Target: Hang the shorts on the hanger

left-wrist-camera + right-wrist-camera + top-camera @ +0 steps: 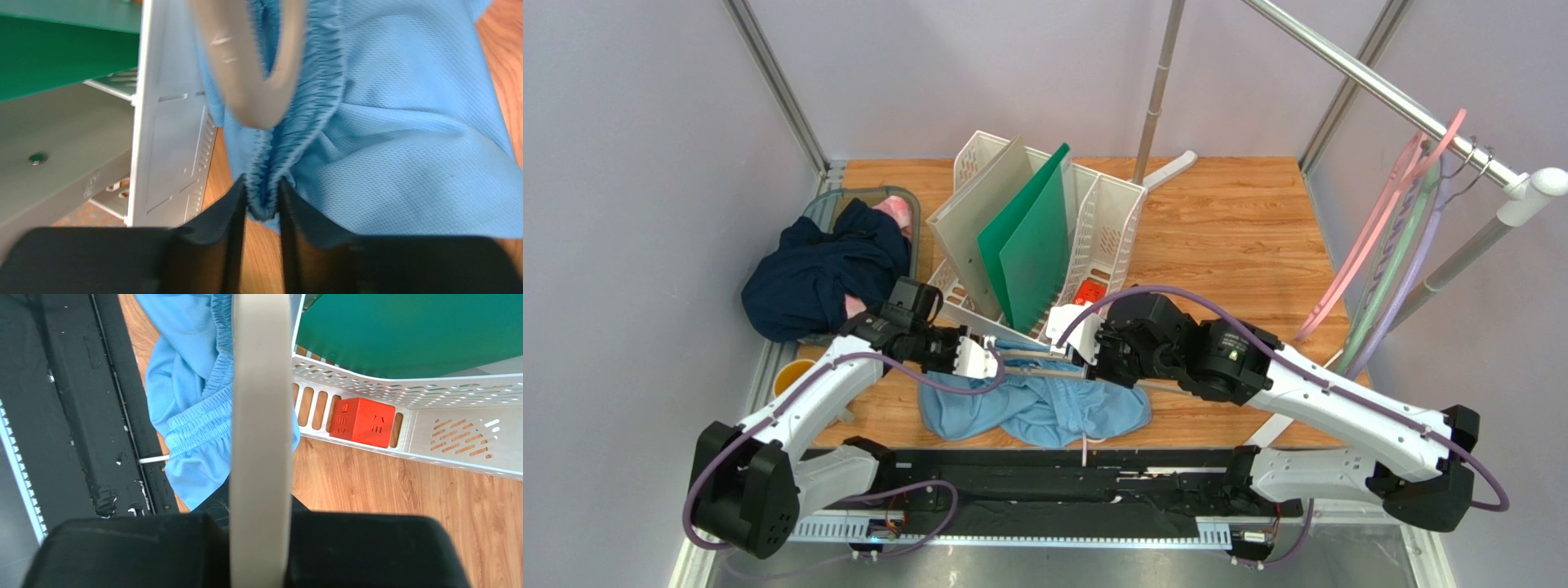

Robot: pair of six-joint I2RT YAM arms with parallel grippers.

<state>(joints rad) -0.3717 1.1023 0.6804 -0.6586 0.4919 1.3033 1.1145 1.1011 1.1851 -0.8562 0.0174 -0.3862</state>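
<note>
Sky-blue fabric, one pair of shorts (pixel 1044 414), lies crumpled on the wooden table (pixel 1234 233) near its front edge, between the two arms and just in front of the white file rack (pixel 1112 227). Its gathered waistband (pixel 319 92) is lifted at one place: the left jaws are pressed together on a fold of it, and the cloth hangs from that fold. One thin white cord (pixel 153 459) comes out of the waistband and rests on the black strip at the table's front.

One pale beige hanger (pixel 260 416) is there too. The right jaws are closed on it, and in the right wrist view its broad bar runs straight out from between them, over the shorts. The left wrist view shows its rounded end right at the waistband – whether it is inside the opening or only in front of it, I cannot tell.

The left arm (pixel 824 392) and the right arm (pixel 1320 392) both reach toward the middle of the table.

The rack holds one green board (pixel 1032 239), one grey board (pixel 983 214) and, low in one compartment, one red cube (pixel 362 421). To the left of the rack, one dark navy garment (pixel 817 276) is heaped over a grey basket (pixel 844 196), with a bit of pink cloth (pixel 897 214) showing at its top. At the far right – well apart from the shorts – three thin hangers (pixel 1388 257), one pink, one green and one purple, hang from one metal rail (pixel 1382 86).
</note>
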